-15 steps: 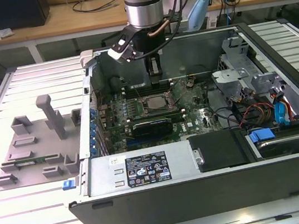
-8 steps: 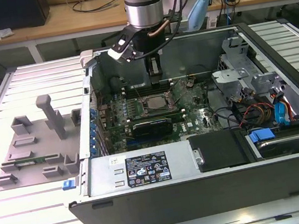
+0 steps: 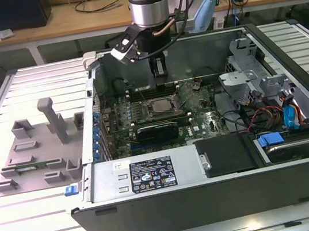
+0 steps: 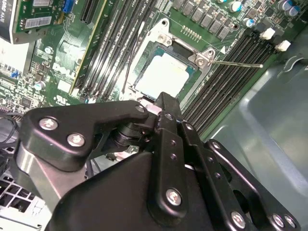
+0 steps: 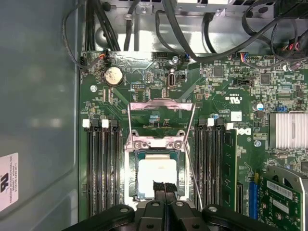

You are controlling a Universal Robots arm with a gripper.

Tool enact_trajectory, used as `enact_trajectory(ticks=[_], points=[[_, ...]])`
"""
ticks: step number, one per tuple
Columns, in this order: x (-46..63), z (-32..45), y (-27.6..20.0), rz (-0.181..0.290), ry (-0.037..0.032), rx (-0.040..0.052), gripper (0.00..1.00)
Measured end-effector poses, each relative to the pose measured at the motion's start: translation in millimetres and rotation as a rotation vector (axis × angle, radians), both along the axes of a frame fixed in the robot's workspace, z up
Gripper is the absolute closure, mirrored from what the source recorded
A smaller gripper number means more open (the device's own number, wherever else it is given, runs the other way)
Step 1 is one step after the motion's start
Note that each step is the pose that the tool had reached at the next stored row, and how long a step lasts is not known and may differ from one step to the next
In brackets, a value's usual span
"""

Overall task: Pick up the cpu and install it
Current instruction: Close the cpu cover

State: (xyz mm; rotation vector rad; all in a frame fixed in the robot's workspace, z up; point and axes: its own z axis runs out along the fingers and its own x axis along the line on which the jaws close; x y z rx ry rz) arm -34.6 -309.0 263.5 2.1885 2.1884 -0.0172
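One pincer [image 5: 163, 186], closed on nothing, hovers just above the cpu [image 5: 155, 174] | cpu lies flat, seated in the open motherboard socket [image 5: 159, 143] | likely best: keep centred and vertical, press evenly, avoid the raised load plate [image 5: 161, 104] beyond.

Bright metal against matt black
The cpu [image 5: 156, 173] has a smooth, bright silver metal top; the motherboard [image 5: 144, 91] is glossy green; the hand [image 5: 164, 186] is matt black with shiny steel screws; the case [image 3: 210, 177] is dull grey sheet metal.
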Motion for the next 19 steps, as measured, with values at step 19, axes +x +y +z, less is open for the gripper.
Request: enact_trajectory(ticks=[19], points=[[10.1,20.1,0.1,0.0,0.0,-0.0022,0.89]])
